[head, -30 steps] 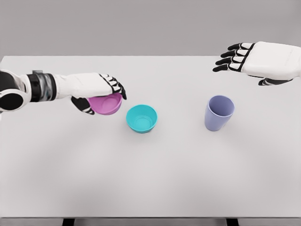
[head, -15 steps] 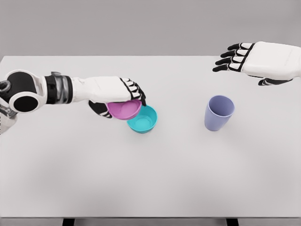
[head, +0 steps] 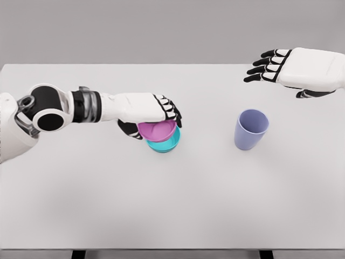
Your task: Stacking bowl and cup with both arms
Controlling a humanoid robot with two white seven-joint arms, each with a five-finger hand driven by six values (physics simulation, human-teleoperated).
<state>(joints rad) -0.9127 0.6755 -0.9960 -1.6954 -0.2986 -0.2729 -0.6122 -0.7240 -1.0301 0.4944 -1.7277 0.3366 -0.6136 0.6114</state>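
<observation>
At left, the left hand [head: 153,114] reaches in level, fingers curled over the pink bowl [head: 157,131], which is held just above the teal bowl [head: 167,144] on the table [head: 172,205]; the cup [head: 250,129] stands upright, well apart; above it the right hand [head: 294,70] hovers, fingers spread, empty.

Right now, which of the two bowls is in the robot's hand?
The pink bowl, gripped by the left hand directly over the teal bowl, which sits on the table untouched.
</observation>
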